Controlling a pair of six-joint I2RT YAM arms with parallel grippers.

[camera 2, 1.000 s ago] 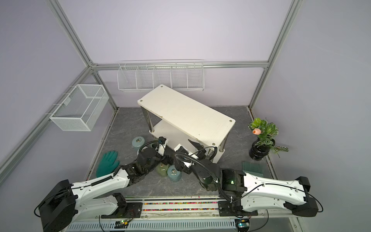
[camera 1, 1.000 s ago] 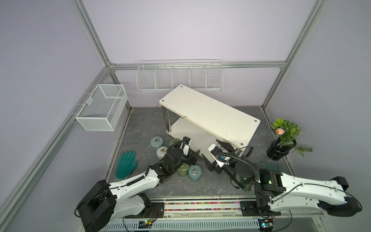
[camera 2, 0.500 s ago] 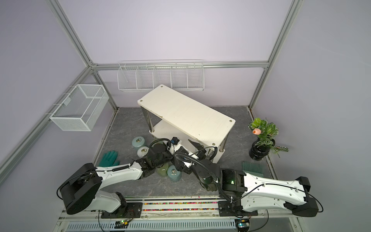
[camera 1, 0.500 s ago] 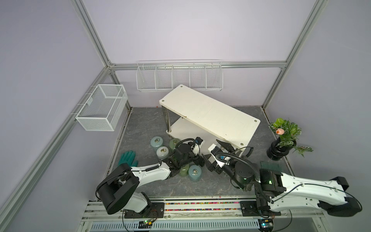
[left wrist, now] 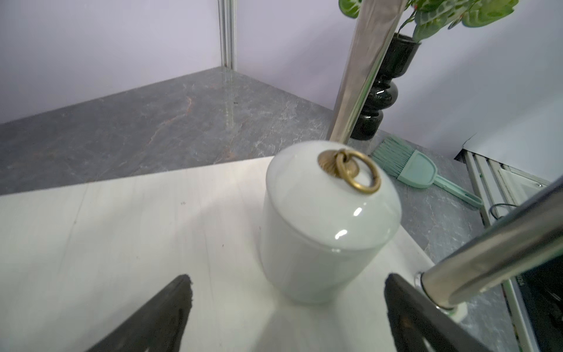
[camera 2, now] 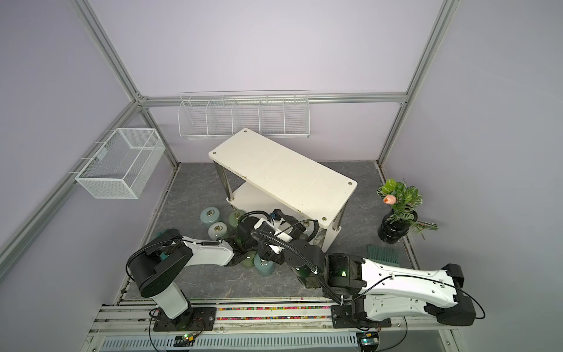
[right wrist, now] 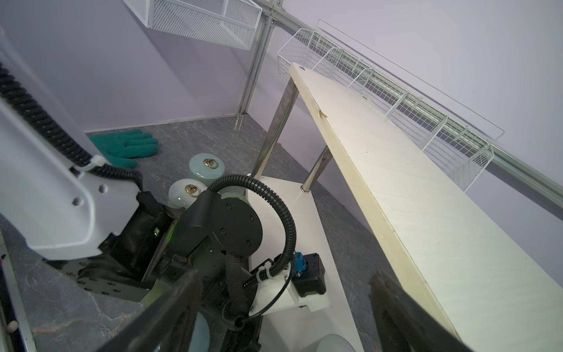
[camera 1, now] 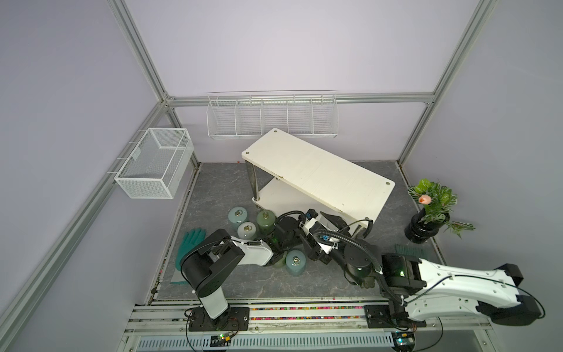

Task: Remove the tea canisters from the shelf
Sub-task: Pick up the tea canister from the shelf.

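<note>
A pale grey-white tea canister with a brass ring stands upright on the lower tier of the cream shelf, near a corner. My left gripper is open just short of it, fingers either side, nothing held. In a top view that gripper reaches under the shelf top. On the floor stand two light blue canisters, a pale one and two olive ones. My right gripper hangs open and empty over the left wrist.
A chrome shelf leg runs close beside one left finger. A black vase with a plant and a green brush sit at the right. A teal glove lies left. Wire baskets hang on the walls.
My left arm has swung from the floor canisters to the right and pushed its open gripper in over the shelf's lower tier. The right arm has shifted slightly to the left.
</note>
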